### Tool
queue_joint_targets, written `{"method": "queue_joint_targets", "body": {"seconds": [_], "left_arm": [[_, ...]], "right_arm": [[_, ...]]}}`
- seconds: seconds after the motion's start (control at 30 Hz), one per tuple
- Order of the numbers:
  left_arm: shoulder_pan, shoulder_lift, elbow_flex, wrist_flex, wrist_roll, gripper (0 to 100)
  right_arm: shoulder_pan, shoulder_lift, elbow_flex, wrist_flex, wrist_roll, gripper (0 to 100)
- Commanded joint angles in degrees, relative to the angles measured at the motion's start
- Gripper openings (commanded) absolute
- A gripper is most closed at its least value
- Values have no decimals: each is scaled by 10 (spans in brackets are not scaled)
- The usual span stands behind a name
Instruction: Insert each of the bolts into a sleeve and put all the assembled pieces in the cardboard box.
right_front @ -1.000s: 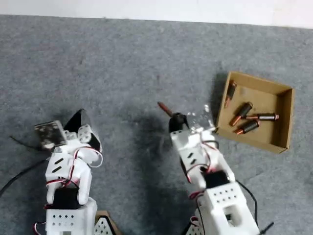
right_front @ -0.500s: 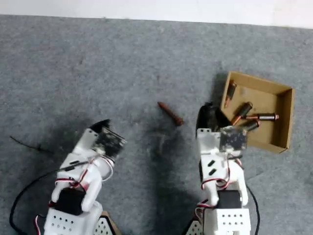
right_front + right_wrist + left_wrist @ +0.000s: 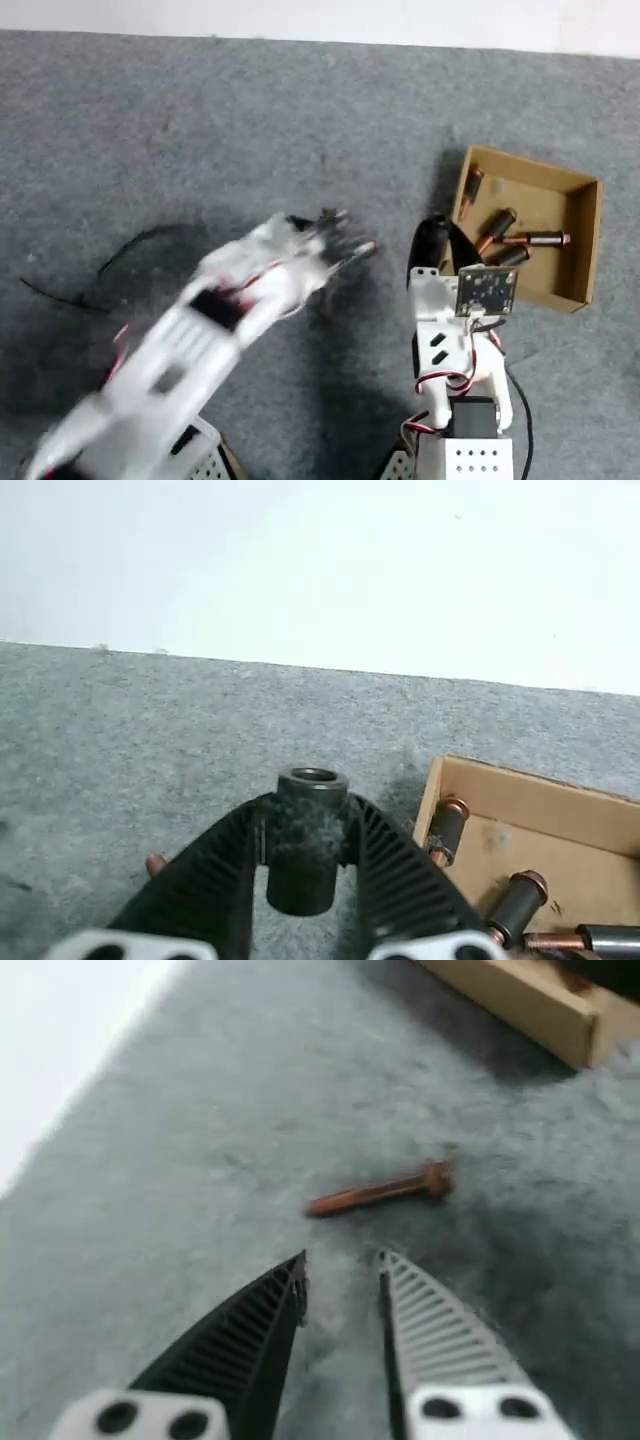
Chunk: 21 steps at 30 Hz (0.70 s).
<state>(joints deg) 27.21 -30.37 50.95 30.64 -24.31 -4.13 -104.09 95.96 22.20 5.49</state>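
My left hand is spread open with nothing in it, and the last loose bolt lies flat on the grey worktop just past its fingertips. That's well out from the cardboard box, off the side where my other arm sits. My right hand is clamped on a sleeve just beside the box, the sleeve's open end poking out past the fingertips. Four assembled pieces already sit inside the box.

The pick looks like the fiddly bit to me. The bolt is skinny and lying down in the fuzzy surface (it'll probably roll if I nudge it with one finger first). I'd set the jaws across the shank, not along it, then press right down into the nap before closing. I'd also grab nearer the head, so plenty of plain shank sticks out to feed into the sleeve. The right hand's job is just to hold that sleeve dead steady while I line up.
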Motion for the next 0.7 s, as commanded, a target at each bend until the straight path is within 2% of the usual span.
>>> {"method": "queue_joint_targets", "body": {"seconds": [0.0,0.07,0.17,0.57,0.67], "left_arm": [[12,183,-138,-3,-18,141],[17,234,-187,28,-61,143],[34,291,-254,64,-87,144],[31,507,-449,70,-171,141],[23,548,-485,108,-212,141]], "right_arm": [[7,-12,82,1,4,5],[7,-12,82,1,5,5],[10,-12,82,1,5,5],[28,-12,82,0,4,5],[28,-12,82,0,4,5]]}}
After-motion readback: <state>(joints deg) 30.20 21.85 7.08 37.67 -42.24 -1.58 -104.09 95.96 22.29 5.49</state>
